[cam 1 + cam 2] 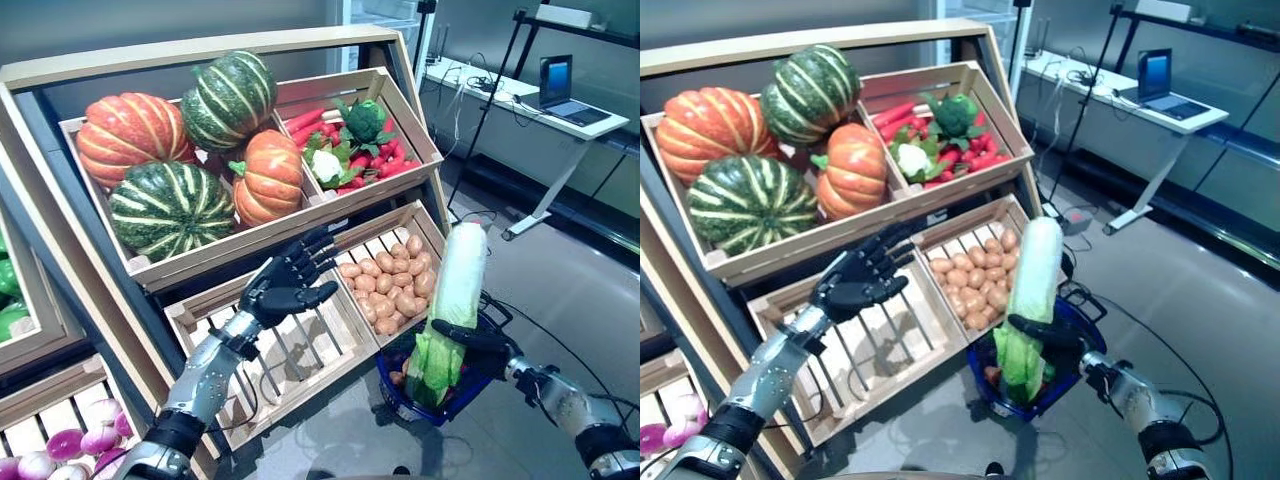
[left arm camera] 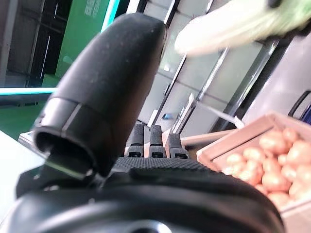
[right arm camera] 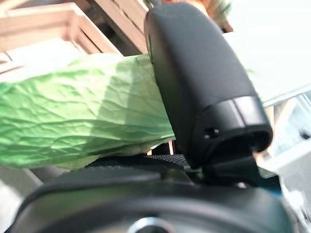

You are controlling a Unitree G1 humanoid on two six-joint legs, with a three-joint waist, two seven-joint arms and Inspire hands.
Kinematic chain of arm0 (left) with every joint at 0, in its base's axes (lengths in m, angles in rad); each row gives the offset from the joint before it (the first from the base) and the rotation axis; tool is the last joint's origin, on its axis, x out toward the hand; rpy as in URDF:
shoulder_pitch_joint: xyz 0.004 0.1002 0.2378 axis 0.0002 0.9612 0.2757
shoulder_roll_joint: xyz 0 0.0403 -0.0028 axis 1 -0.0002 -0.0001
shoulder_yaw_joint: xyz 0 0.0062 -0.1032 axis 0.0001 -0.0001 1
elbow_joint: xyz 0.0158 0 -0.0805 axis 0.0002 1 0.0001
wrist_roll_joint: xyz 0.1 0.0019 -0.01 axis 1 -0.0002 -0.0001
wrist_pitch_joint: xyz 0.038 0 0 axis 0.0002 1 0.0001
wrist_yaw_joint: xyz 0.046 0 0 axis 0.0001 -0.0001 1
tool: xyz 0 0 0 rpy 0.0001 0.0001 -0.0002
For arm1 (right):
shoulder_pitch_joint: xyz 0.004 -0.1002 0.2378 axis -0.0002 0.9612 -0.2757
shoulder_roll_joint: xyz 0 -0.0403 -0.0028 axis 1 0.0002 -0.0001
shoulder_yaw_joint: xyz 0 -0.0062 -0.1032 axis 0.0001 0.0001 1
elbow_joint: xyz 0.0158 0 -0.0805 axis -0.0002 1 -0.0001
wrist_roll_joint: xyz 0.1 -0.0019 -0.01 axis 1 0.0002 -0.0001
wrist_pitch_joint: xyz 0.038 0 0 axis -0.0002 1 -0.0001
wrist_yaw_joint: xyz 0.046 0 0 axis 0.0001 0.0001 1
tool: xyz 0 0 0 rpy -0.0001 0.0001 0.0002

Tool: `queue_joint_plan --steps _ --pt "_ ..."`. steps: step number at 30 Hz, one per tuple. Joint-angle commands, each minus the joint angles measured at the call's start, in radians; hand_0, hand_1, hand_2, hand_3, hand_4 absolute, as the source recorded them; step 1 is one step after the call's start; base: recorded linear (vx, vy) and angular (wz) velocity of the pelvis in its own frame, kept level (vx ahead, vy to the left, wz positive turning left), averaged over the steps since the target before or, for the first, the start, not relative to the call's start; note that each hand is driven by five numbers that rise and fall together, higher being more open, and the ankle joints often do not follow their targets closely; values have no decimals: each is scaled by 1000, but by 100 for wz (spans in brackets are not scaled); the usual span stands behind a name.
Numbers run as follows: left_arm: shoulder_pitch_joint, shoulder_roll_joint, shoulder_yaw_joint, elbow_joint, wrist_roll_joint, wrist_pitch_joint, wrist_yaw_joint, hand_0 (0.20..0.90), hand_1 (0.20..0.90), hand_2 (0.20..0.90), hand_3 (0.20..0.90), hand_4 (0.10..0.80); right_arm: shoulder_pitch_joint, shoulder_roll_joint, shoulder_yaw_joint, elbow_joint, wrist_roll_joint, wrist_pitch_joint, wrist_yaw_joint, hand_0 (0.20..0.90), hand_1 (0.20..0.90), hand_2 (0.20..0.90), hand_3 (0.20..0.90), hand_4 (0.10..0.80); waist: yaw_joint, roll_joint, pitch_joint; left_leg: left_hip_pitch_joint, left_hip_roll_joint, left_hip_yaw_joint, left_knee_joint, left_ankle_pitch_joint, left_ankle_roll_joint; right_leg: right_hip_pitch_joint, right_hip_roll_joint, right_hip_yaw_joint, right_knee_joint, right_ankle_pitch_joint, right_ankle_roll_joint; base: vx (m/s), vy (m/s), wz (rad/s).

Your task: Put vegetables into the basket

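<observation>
Nearest, the left hand (image 1: 283,288) hangs with straight fingers, holding nothing, in front of the empty crate (image 1: 290,350). Further right, the right hand (image 1: 470,342) grips the cabbage (image 1: 450,300) upright, its leafy end above the blue basket (image 1: 470,395) beside the potato crate (image 1: 392,280).

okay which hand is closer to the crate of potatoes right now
Left. The left hand, fingers relaxed, hovers just beside the potato crate, over the empty slatted crate. The right hand sits lower, past its front, gripping a napa cabbage over the blue basket.
</observation>
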Motion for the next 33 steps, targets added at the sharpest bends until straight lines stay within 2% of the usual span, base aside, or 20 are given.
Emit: queue_joint_plan --steps 1,5,8,10,12,13,15,16,18,21,22,23,24,29,33 --pt "-73 36 68 -17 0 -78 -17 900 900 900 900 800 -80 -7 -118 32 49 -134 0 300 300 300 300 400 -9 -23 -3 -6 14 14 20 -9 8 59 -38 -17 32 -31 -3 18 -34 -4" --pt "-93 23 70 24 3 -69 -2 900 900 900 900 800 -106 -3 -180 178 62 -191 -92 300 300 300 300 400 -2 -12 30 -34 12 4 66 -26 11 36 -42 -20 78 -53 -10 -25 -38 0" --pt "-122 13 47 43 12 -90 23 900 900 900 900 800 -154 -5 -187 249 64 -219 -159 300 300 300 300 400 8 -6 61 -80 11 -13 124 -42 12 0 -48 -23 131 -74 -18 -131 -37 1" --pt "-176 7 16 66 -9 -121 38 900 900 900 900 800 -235 -5 -173 307 86 -246 -232 300 300 300 300 400 15 -4 120 -168 18 -35 238 -72 10 -71 -63 -29 214 -97 -30 -392 -66 0" --pt "-244 18 -8 79 -42 -151 34 900 900 900 900 800 -341 -24 -154 369 96 -269 -308 300 300 300 300 400 17 2 232 -333 36 -53 472 -146 13 -210 -92 -29 408 -151 -58 -510 -60 13" --pt "-250 24 -19 76 -49 -164 38 900 900 900 900 800 -363 -29 -147 373 101 -271 -334 300 300 300 300 400 20 8 259 -379 47 -65 543 -191 11 -255 -103 -21 486 -191 -60 -341 -10 38" --pt "-258 29 -29 74 -57 -168 47 900 900 900 900 800 -386 -37 -142 377 103 -266 -367 300 300 300 300 400 21 12 280 -451 57 -68 623 -215 28 -323 -123 -24 571 -211 -75 -202 14 28" --pt "-258 27 -39 73 -58 -180 52 900 900 900 900 800 -407 -46 -141 388 106 -263 -378 300 300 300 300 400 27 17 302 -509 59 -86 696 -247 38 -377 -145 -19 651 -234 -81 -182 30 9" --pt "-258 24 -57 75 -66 -193 64 900 900 900 900 800 -441 -61 -139 409 112 -249 -390 300 300 300 300 400 34 26 326 -584 62 -100 786 -287 52 -453 -177 -15 759 -266 -85 -166 34 10" --pt "-258 26 -76 72 -82 -203 71 900 900 900 900 800 -479 -82 -134 432 112 -233 -397 300 300 300 300 400 40 38 348 -655 60 -114 883 -331 59 -528 -204 -4 863 -300 -85 -81 22 10" --pt "-259 31 -85 63 -88 -212 70 900 900 900 900 800 -499 -97 -132 437 120 -226 -406 300 300 300 300 400 43 46 365 -688 57 -129 954 -377 51 -565 -220 9 934 -336 -75 -113 10 22" --pt "-262 37 -92 57 -92 -219 69 900 900 900 900 800 -519 -107 -128 442 127 -221 -412 300 300 300 300 400 44 52 376 -727 55 -128 990 -375 59 -605 -230 13 968 -332 -83 -56 6 24" --pt "-262 42 -99 52 -91 -225 68 900 900 900 900 800 -531 -114 -124 446 127 -216 -418 300 300 300 300 400 46 58 382 -741 55 -138 1038 -420 50 -622 -234 25 1014 -370 -74 -75 -4 22" --pt "-279 72 -117 -3 -130 -223 75 900 900 900 900 800 -587 -148 -105 449 127 -211 -432 300 300 300 300 400 40 83 405 -845 63 -155 1209 -496 48 -736 -252 56 1163 -437 -81 -38 -3 10" --pt "-288 79 -110 -42 -172 -225 78 900 900 900 900 800 -623 -166 -106 442 152 -215 -454 300 300 300 300 400 36 96 418 -930 56 -176 1327 -547 46 -828 -254 84 1273 -484 -81 -54 -3 6"
